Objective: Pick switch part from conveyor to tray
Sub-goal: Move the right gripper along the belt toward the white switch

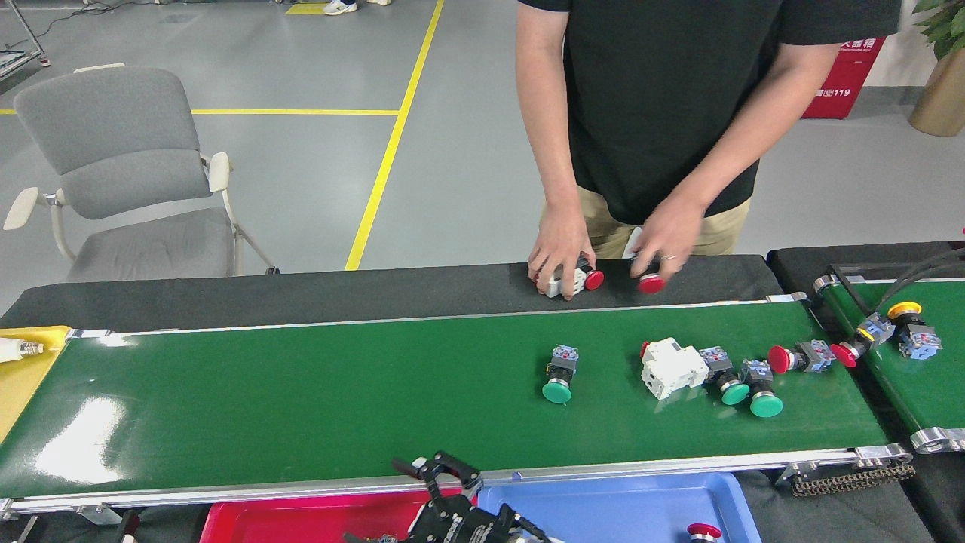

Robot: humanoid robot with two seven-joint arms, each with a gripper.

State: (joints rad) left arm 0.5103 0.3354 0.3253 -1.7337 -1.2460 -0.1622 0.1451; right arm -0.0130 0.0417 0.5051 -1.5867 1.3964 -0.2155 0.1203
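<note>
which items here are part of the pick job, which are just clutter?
Job: conveyor; green-capped switch; switch cluster; red tray; blue tray; gripper.
Clutter: grey chair; red bin; second belt.

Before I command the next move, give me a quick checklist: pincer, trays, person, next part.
1. Right pincer holding a switch part: not ok; the fingers are open and no part shows.
2. Pincer over a tray: ok; it is over the right part of the red tray.
3. Room in blue tray: ok; one red-capped part shows.
4. Person's hands off the belt: ok; both are on the black ledge behind.
5. Next pick: ok; a green-capped switch lies alone.
</note>
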